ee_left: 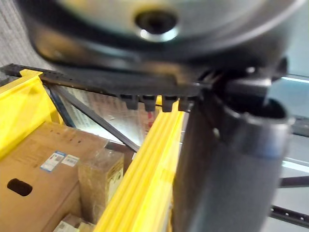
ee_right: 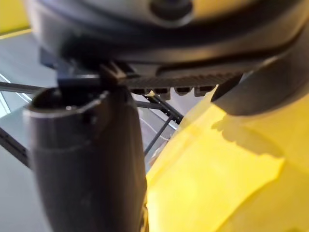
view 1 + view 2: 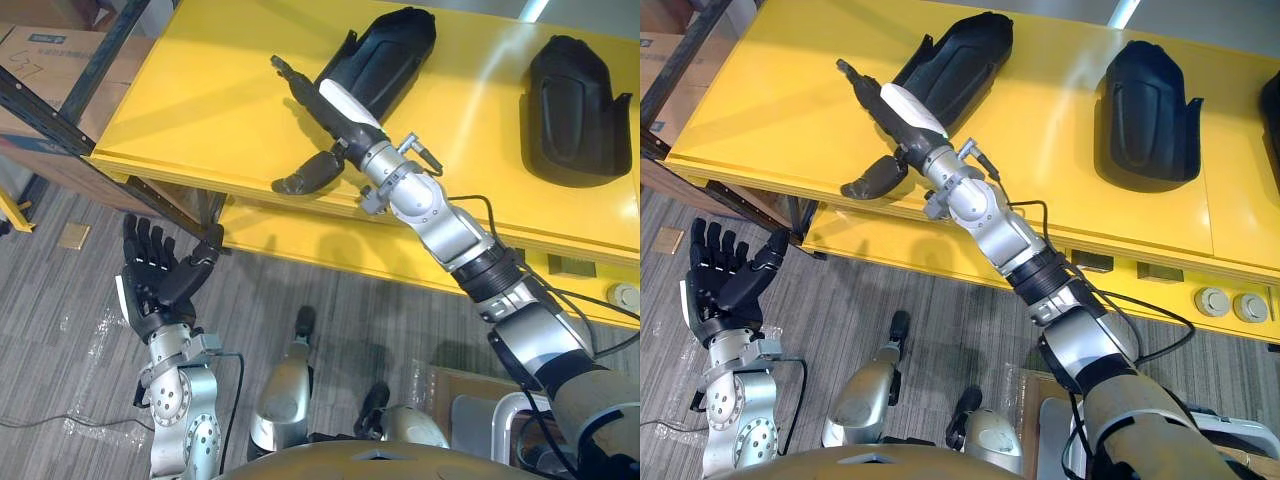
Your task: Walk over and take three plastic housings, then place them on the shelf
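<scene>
Plastic housing on the yellow shelf, second housing set further along it — both judged stiff, light, slick shells, best taken by the rim — right hand laid straight-fingered beside the first, left hand held spread below the shelf's front edge.

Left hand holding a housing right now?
No, the left hand is open with nothing in its fingers, raised over the floor below the yellow shelf.
</scene>
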You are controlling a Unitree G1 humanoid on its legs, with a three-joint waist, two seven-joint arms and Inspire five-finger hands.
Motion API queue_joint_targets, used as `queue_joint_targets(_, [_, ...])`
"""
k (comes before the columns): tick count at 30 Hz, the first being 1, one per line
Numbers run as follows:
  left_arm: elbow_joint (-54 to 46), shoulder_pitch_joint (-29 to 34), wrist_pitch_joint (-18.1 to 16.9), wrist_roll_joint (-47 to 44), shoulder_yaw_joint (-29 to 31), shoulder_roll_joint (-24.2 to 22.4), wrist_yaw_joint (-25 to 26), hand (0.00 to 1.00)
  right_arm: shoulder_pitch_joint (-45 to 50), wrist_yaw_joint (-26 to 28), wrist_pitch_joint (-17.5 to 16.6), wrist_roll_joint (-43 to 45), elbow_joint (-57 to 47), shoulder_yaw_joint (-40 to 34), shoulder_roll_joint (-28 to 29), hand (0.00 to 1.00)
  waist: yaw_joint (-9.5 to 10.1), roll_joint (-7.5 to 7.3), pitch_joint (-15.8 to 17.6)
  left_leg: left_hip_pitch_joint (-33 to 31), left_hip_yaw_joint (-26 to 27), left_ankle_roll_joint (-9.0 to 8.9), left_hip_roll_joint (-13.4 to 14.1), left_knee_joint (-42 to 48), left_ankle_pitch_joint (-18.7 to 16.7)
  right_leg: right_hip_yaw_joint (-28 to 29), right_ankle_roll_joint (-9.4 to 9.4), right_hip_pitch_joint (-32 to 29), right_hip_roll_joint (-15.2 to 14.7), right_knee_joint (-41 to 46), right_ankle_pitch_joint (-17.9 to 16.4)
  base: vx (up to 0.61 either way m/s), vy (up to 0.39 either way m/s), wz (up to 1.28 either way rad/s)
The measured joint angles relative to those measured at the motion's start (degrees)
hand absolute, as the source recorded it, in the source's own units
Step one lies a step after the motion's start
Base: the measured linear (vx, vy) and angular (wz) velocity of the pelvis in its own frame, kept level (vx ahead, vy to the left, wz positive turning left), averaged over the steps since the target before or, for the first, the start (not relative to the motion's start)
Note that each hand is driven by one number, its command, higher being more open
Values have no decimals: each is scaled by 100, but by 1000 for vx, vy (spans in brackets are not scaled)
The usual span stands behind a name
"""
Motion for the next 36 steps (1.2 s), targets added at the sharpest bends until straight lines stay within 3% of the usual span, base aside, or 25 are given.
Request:
queue_joint_targets(5, [0,-2,19,67,-66,6,8,100,0,-311,98,-507,1,10,-390,100,-33,-23,-19,52,100,-41,26,-8,-62,94,-5,-29,29,0,21,-65,6,-11])
queue_joint_targets(12, [6,48,109,70,-117,189,61,100,0,-286,166,-435,-121,116,-571,100,-31,-226,-264,21,174,18,29,0,-25,172,-9,-80,25,-31,51,18,-26,-6])
queue_joint_targets(16, [6,36,111,70,-110,205,51,100,0,65,369,-252,-352,168,-667,100,-37,-226,-304,23,178,18,20,8,-24,181,-3,-68,20,-73,72,0,0,0])
queue_joint_targets(24, [6,43,153,70,-93,227,-10,100,47,1089,462,-173,-419,873,-1194,100,-28,-204,-428,106,188,-33,29,-9,-102,179,-3,18,31,-98,75,-27,-5,0])
queue_joint_targets(28, [6,46,347,70,-11,232,-17,100,72,1207,535,-70,-605,978,-1410,100,-13,-213,-480,96,237,-23,24,-9,-110,212,2,-1,23,-121,83,-8,-6,-3])
queue_joint_targets(36, [5,26,357,72,24,345,-34,100,176,1323,524,-49,-620,1006,-1636,100,-24,-228,-590,97,339,49,14,-7,-73,321,19,20,19,-202,166,20,-15,-7])
